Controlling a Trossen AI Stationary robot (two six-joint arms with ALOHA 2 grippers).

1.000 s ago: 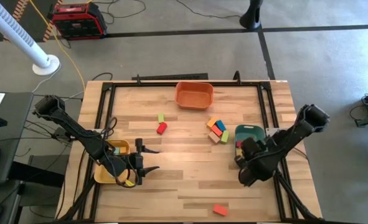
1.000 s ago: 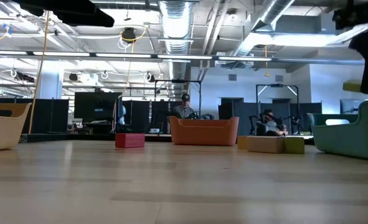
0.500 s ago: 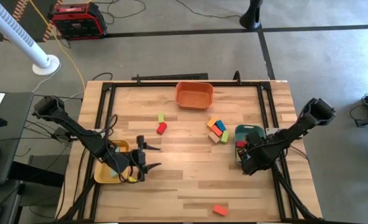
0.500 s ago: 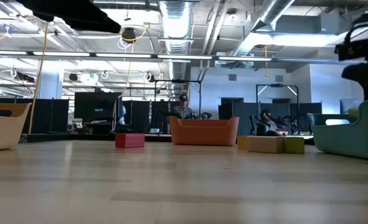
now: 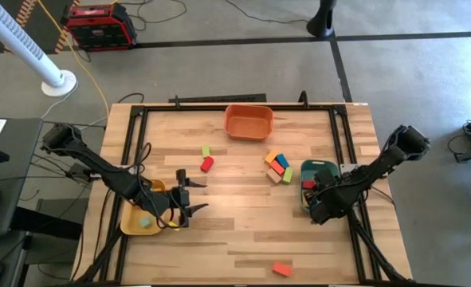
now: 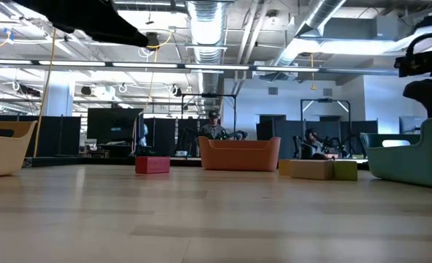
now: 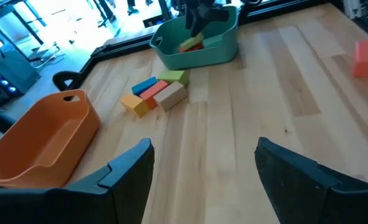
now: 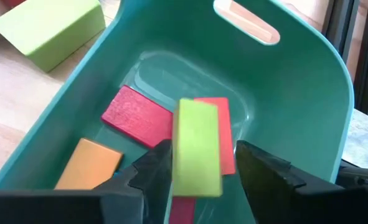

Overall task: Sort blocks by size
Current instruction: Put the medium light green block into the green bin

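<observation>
Over the teal plastic tray point(image 8: 308, 81) at the table's right edge: right gripper point(image 8: 199, 163), jaws partly spread, a long lime-green wooden block point(image 8: 196, 146) between the dark fingers point(image 8: 264, 171). Whether the fingers press on it or have just let go cannot be told from the right wrist view. Directly beneath the block, on the tray floor: a red flat block point(image 8: 221, 143), a magenta flat block point(image 8: 136, 116) and an orange block point(image 8: 89, 163). Just outside the tray wall, a second lime-green block point(image 8: 50, 28) on the wood.

Compared with a second ago: right gripper point(image 5: 321, 209) lower over the tray, and jaws wider than before.

Beyond the tray point(image 5: 320, 171), toward the table's middle: a small cluster of mixed-colour blocks point(image 5: 278, 166). Farther off: a red block point(image 5: 206, 163) and a small green block point(image 5: 206, 150), an orange plastic tray point(image 5: 249, 122) at the far edge, and a lone red-orange block point(image 5: 280, 269) near the front edge.

Left gripper point(image 5: 186, 198) beside the yellow tray point(image 5: 139, 223) on the table's left, jaws wide and empty in the left wrist view point(image 7: 202, 171), slightly farther up the table than a second ago. A pale blue block point(image 5: 145, 222) inside that tray.
</observation>
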